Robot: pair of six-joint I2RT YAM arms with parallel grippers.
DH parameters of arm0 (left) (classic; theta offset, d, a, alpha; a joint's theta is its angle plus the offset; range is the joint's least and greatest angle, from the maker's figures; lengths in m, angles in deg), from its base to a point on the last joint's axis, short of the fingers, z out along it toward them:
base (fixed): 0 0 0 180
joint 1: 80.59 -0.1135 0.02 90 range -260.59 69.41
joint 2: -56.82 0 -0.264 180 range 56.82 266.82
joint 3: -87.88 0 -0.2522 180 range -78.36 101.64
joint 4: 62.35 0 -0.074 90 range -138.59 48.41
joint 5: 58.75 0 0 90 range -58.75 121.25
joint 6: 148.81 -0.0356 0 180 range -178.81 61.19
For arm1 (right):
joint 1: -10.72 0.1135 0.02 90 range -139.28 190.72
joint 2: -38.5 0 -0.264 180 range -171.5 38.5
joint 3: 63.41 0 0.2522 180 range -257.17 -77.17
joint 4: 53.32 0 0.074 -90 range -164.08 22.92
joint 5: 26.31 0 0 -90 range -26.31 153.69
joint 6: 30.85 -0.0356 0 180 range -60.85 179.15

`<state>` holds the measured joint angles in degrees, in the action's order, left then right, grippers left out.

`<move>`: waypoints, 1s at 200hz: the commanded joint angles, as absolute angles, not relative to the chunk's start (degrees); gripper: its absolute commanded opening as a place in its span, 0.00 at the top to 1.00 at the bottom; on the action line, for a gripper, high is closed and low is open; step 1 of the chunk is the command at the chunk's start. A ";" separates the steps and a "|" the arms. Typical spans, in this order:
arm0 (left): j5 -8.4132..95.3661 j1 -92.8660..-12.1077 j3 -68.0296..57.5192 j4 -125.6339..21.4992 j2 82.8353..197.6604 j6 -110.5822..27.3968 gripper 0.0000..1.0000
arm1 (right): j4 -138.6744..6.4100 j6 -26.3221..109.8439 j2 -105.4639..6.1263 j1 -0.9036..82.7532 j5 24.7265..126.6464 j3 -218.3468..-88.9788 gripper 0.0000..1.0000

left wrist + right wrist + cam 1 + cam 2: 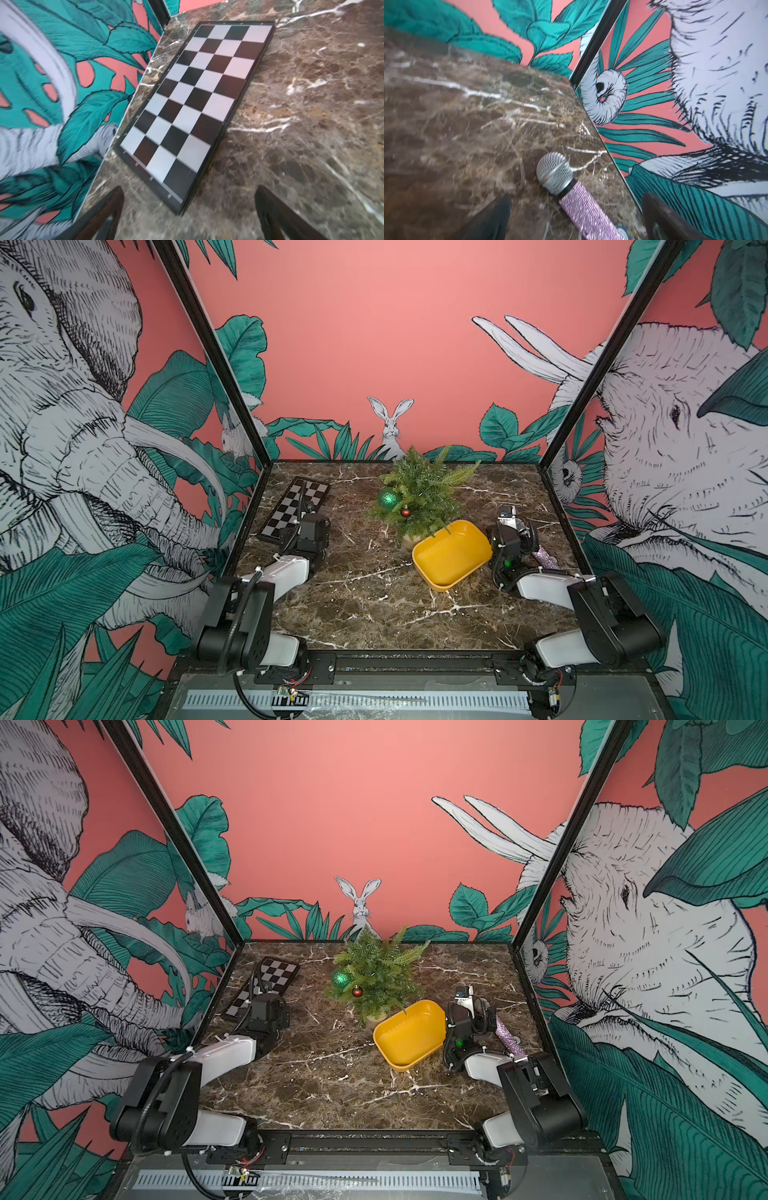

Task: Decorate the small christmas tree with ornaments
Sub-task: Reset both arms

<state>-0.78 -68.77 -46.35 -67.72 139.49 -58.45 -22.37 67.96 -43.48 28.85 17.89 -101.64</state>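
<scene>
Looking down on the small christmas tree (424, 497) (380, 973) standing upright toward the back middle of the marble counter (365, 605), its tan pot partly hiding behind a yellow tray (453, 558) (409, 1038). Spotting two ornaments already hanging on it in both top views: a glittery green ball (388, 498) (341, 978) on the left-side branches, and a small dark red ball (405, 512) (357, 992) dangling just below and beside it, nearer the front. Noting the tray sitting tilted just in front and to the right of the tree, its far rim reaching in under the lowest needles. Showing the left claw (189, 190) with jaws standing wide apart and gripping nothing, pointing at the near end of a chessboard (195, 99) (297, 506) lying along the left wall. Showing the right claw (577, 196) likewise spread wide and clamping nothing, raised clear of a microphone (571, 193) (548, 558) with silver mesh head and glittery lilac handle, lying on the counter beside the right wall, well apart from the tree.
</scene>
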 commanded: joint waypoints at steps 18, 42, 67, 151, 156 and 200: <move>3.99 -69.25 -48.41 -80.65 140.14 -64.06 0.03 | -20.01 64.36 -40.20 23.51 30.97 -99.75 0.01; 7.05 -69.49 -51.63 -87.80 139.77 -67.36 0.01 | -8.46 62.54 -45.42 19.47 41.89 -94.28 0.01; 9.08 -70.79 -58.48 -105.36 143.42 -67.72 0.00 | 9.96 62.05 -54.60 17.78 44.81 -89.11 0.01; 13.38 -74.09 -56.80 -105.11 147.15 -65.15 0.00 | -9.56 57.19 -50.58 14.04 45.24 -97.17 0.01; 13.17 -74.08 -56.55 -103.24 146.37 -64.71 0.00 | -10.61 57.79 -50.23 14.80 44.98 -97.46 0.01; 13.57 -74.08 -56.38 -101.50 145.82 -64.43 0.00 | -12.49 58.35 -50.66 15.37 44.76 -98.51 0.01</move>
<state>12.85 -73.73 -56.99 -101.75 147.10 -64.99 -12.30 58.41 -50.39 15.61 46.23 -96.75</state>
